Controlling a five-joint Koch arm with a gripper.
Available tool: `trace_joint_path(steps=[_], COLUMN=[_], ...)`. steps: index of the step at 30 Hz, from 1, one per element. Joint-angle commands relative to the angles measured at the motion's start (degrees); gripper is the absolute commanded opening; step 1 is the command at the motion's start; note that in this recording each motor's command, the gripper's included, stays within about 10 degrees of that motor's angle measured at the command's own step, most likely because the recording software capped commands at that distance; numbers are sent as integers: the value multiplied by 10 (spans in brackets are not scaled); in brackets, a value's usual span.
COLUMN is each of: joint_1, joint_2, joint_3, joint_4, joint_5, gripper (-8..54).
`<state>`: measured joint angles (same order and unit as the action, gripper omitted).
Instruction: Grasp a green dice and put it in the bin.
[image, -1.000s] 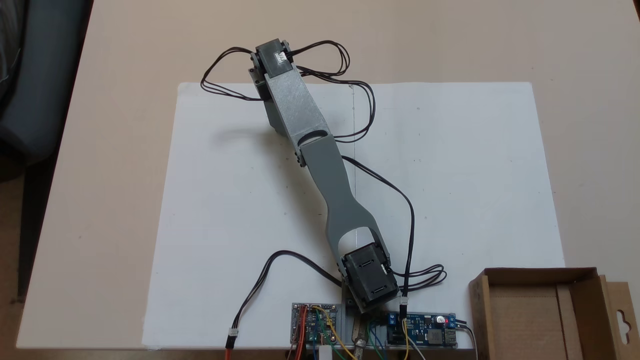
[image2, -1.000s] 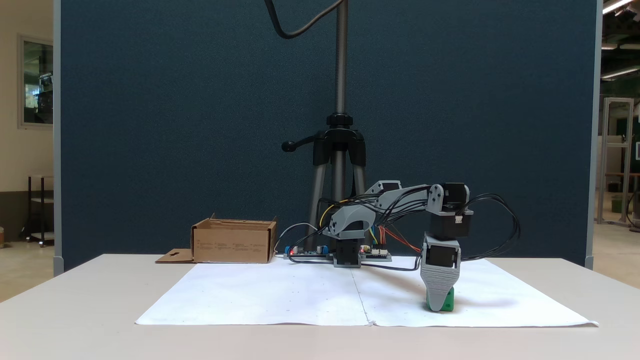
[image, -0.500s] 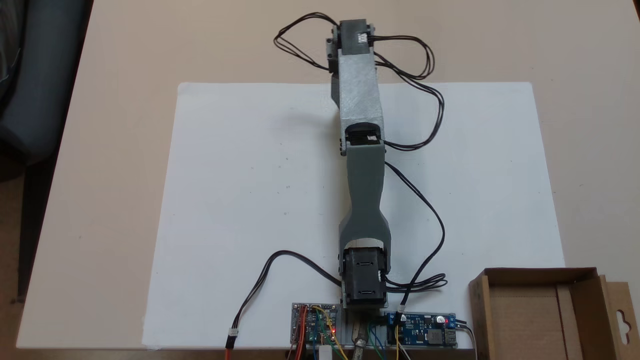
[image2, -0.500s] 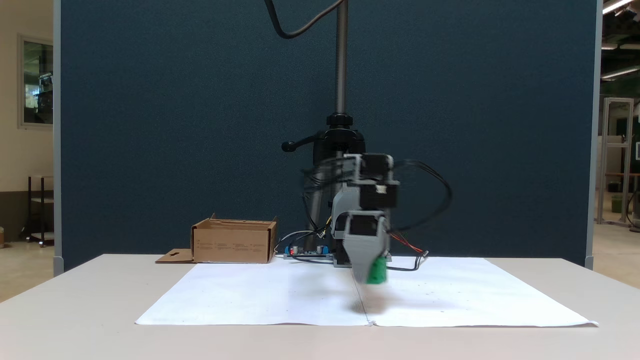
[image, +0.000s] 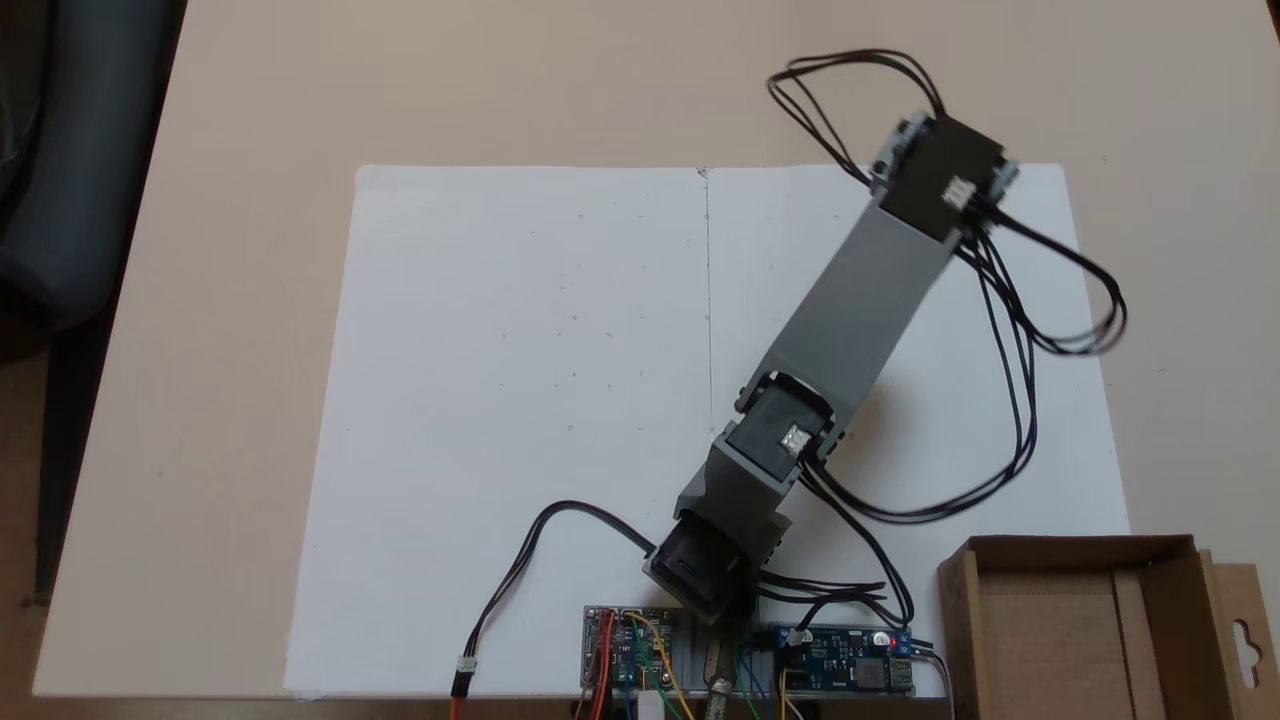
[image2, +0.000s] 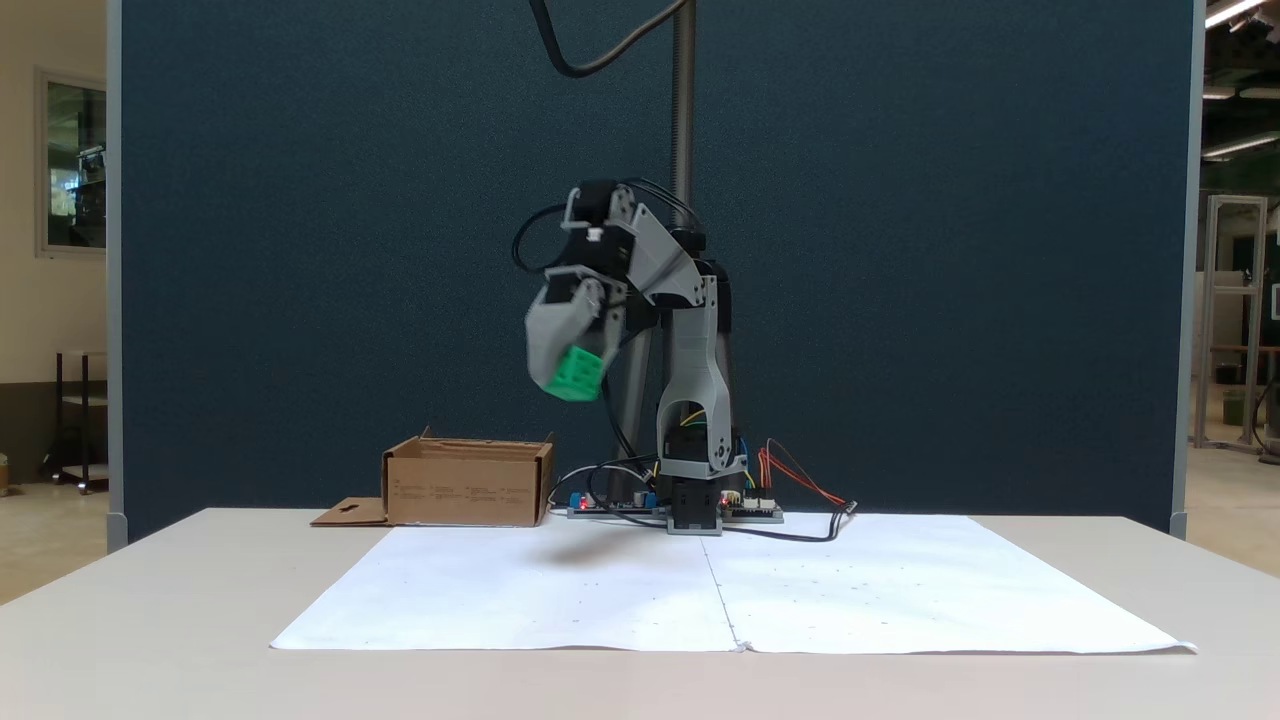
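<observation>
The green dice hangs high above the table, tilted, in the side fixed view. My gripper is shut on it, and one grey finger covers its left side. The dice sits to the right of the bin and well above its rim. From above, the bin is a brown cardboard box at the bottom right with nothing in the part that shows. The arm's wrist reaches toward the upper right there and hides the fingers and dice under it.
A white paper sheet covers the table's middle. Circuit boards and coloured wires sit at the arm's base. Black cables loop out past the wrist. A tripod stands behind the arm before a blue partition.
The arm has lifted the dice off the paper and raised it high. In the top view it swung from the upper left across to the upper right, toward the bin's side.
</observation>
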<state>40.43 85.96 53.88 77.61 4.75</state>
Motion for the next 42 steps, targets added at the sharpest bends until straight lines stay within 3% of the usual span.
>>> trace_joint_path(steps=[1,10,18,27,39,40,41,42], joint_1=[83,348,529,640,662,662,662,661], joint_2=[25,24,-48,-168,-164,-165,-165,-165], joint_3=[-54,-123,-135,-137,47,47,48,57], joint_4=[67,91,89,21,-130,-146,-158,-170], joint_5=[-65,-156,-255,-326,-345,-345,-344,-342], gripper=[137,137,138,137,142,183,294,329])
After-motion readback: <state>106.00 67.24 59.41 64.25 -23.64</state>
